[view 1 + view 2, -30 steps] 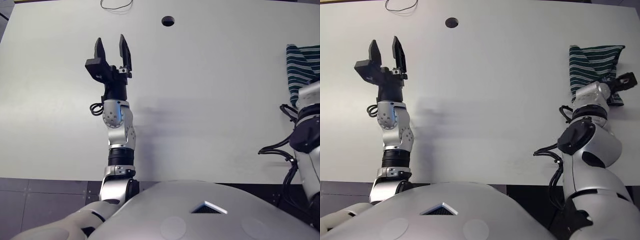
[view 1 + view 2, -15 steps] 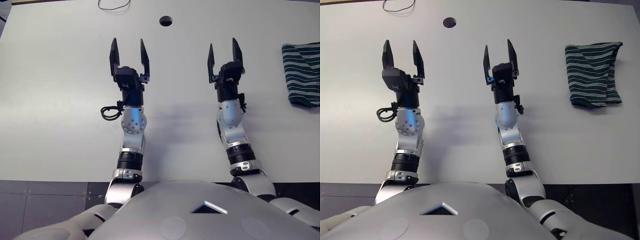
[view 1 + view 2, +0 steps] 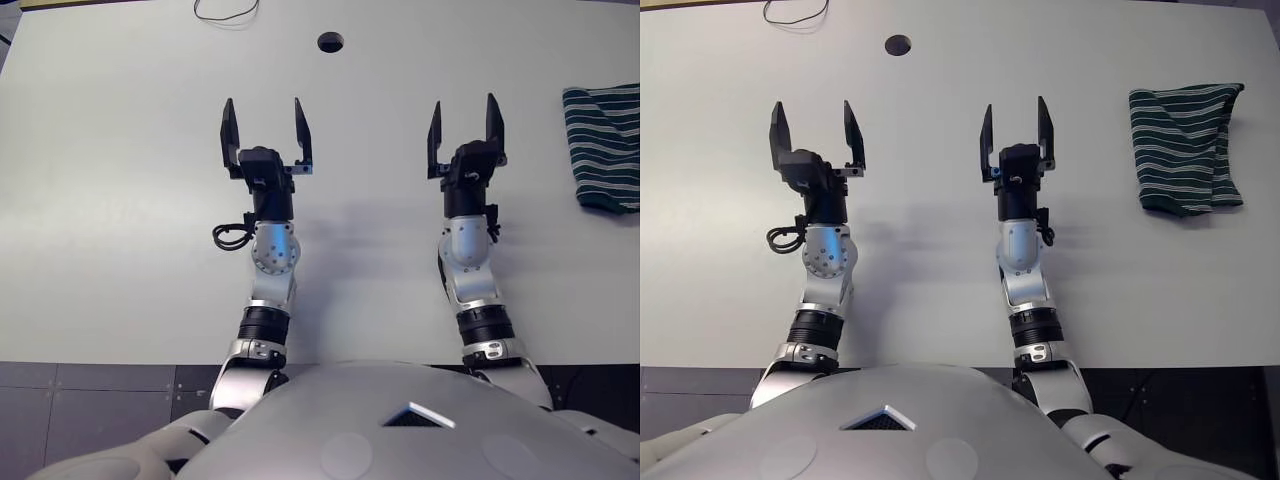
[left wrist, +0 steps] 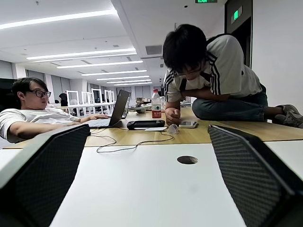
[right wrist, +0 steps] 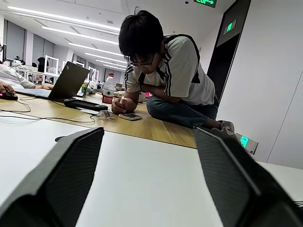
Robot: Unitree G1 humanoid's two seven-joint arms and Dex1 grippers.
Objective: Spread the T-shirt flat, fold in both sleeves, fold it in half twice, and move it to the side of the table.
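The T-shirt (image 3: 1185, 148), dark green with thin white stripes, lies folded into a compact bundle at the table's right edge (image 3: 606, 146). My left gripper (image 3: 812, 128) is held over the table's middle left, open, its fingers pointing away from me with nothing between them. My right gripper (image 3: 1015, 128) is held level with it to the right, also open and empty, well clear of the T-shirt. In the left wrist view the left gripper (image 4: 147, 175) has its fingers spread wide, as does the right gripper (image 5: 151, 175) in the right wrist view.
The white table (image 3: 940, 260) has a round cable hole (image 3: 898, 45) near its far edge and a thin black cable (image 3: 795, 12) beyond it. Past the table stands a wooden desk (image 4: 156, 135) with a laptop and small items.
The right arm has left the folded T-shirt and swung in to the table's middle. The left gripper has shifted right and nearer. Both grippers now stand side by side, open.
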